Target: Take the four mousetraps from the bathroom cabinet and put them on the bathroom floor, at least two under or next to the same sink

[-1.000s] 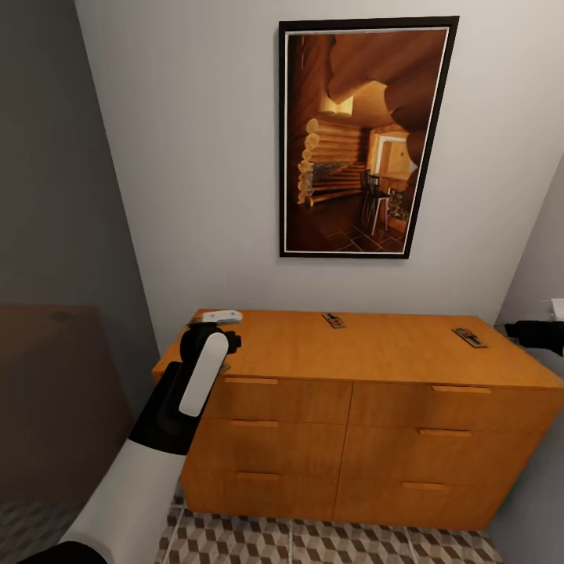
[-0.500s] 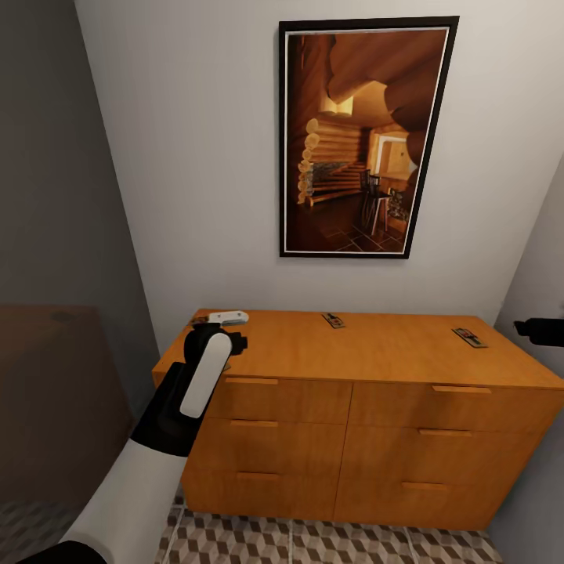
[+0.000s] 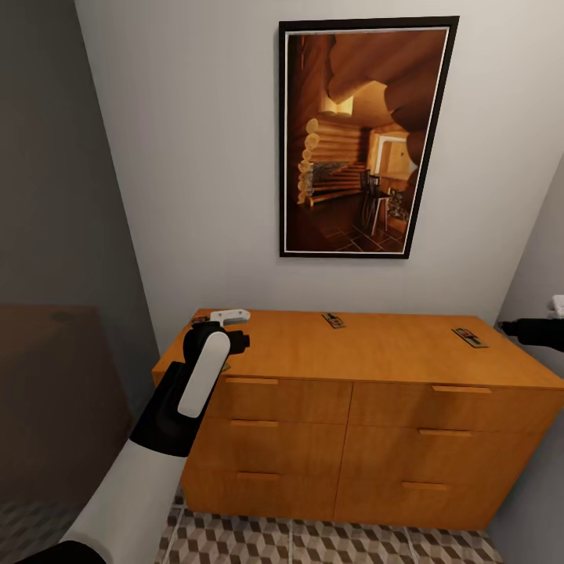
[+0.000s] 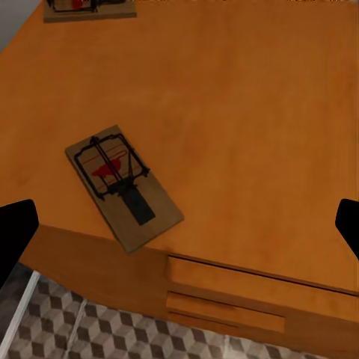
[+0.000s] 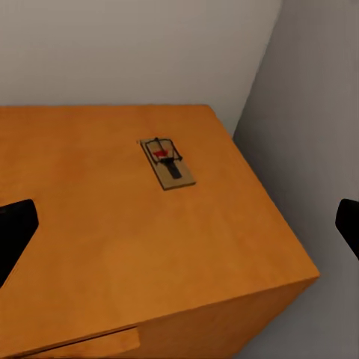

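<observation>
On the cabinet (image 3: 368,345), whose flat orange-brown wooden top is all smooth grain, the traps lie flat; going left to right. Far left: left gripper (image 3: 223,325) hangs over the cabinet's left front corner, jaws spread wide with nothing between them; the left wrist view shows both dark fingertips at its edges and open wood between. Directly ahead of those jaws is the near-left mousetrap (image 4: 123,187), a thin brown slab with a black wire bar and a red patch, lying at the front edge of the top, its long axis running diagonal to that edge. A second trap, the back-left mousetrap (image 4: 88,7), lies further in. Left arm is clearly the nearer one for both. The coming grasp looks to turn on that diagonal: jaws would need to close across the short side, so wrist yaw matters.

Middle: middle mousetrap (image 3: 333,319) sits near the back wall, well apart from both arms.

Right: right mousetrap (image 3: 469,337) lies near the right end, long axis angled to the side edge. Right gripper (image 3: 533,333) hovers just beyond that end, jaws wide open and empty, trap ahead of them in the right wrist view.

Below, bathroom floor (image 3: 329,540) shows cube-pattern tiles. No trap is on it.
</observation>
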{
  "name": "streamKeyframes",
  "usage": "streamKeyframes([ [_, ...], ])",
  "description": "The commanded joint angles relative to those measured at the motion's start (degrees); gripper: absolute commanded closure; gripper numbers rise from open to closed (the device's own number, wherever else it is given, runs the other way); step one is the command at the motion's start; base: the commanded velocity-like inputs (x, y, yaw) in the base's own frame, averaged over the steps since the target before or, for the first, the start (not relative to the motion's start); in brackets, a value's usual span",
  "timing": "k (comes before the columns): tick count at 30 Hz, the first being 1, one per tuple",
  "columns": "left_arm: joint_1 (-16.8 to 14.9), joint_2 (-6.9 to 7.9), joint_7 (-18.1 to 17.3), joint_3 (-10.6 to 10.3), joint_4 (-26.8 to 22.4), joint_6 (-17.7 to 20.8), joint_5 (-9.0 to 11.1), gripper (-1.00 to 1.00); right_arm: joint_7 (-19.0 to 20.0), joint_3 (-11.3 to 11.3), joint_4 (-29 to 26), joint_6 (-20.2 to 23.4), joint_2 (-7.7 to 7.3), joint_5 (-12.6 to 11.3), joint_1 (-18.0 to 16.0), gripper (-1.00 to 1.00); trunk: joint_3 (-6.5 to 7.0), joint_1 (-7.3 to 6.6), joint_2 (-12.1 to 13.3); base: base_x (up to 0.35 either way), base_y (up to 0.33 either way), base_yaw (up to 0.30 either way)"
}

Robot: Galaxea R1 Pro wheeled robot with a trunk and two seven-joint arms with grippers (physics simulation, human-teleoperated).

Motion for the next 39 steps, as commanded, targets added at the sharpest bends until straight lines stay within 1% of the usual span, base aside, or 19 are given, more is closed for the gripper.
streamKeyframes([
  [1,-0.1,0.00,0.6,0.0,-0.1,0.2,0.5,-1.00,0.5,0.0,0.1,0.3,-0.04,-0.3,-0.1,-1.00,-0.07,0.00,0.0,0.000,0.000,0.000],
  [10,-0.1,0.00,0.6,-0.1,-0.2,0.2,0.6,-1.00,4.1,0.1,0.4,0.3,-0.10,-0.6,0.0,-1.00,-0.07,0.00,0.0,0.000,0.000,0.000],
  [19,0.0,0.00,0.6,-0.1,-0.2,0.2,0.7,-1.00,5.1,0.2,0.4,0.3,-0.11,-0.6,0.0,-1.00,-0.07,0.00,0.0,0.000,-0.024,0.000],
  [24,0.0,0.00,0.6,-0.1,-0.2,0.1,0.7,-1.00,5.2,0.2,0.4,0.3,-0.10,-0.6,0.0,-1.00,-0.07,0.00,0.0,0.000,-0.174,0.000],
  [39,-0.1,0.00,0.6,-0.1,-0.2,0.1,0.7,-1.00,5.2,0.2,0.3,0.3,-0.03,-0.3,-0.1,-1.00,-0.07,0.00,0.0,0.000,-0.243,0.000],
])
